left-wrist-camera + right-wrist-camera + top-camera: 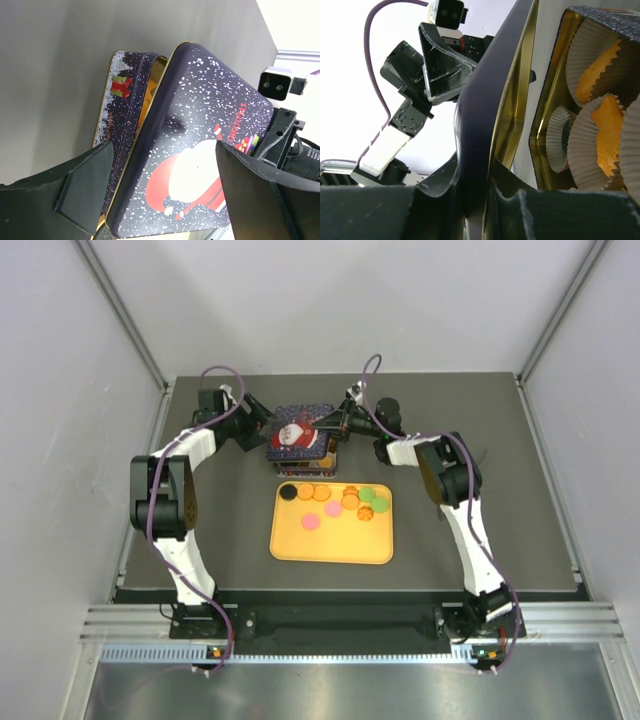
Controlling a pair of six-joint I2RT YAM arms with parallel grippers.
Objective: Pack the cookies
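Several cookies (322,493), mostly orange with pink, green and a black one, lie on the far half of a yellow tray (332,548). Behind it stands a dark Christmas tin (306,459). Its Santa lid (298,432) is tilted above it. My right gripper (336,424) is shut on the lid's right edge (485,125), fingers pinching the rim (475,185). My left gripper (257,426) is open at the lid's left side; the lid (200,150) and the tin (125,110) show between its wide fingers (85,175). Orange cookies (609,137) sit in white paper cups inside the tin.
The tray lies just in front of the tin on the dark mat (220,540). Grey walls enclose the table on three sides. The left arm's camera and gripper (440,65) show beyond the lid in the right wrist view.
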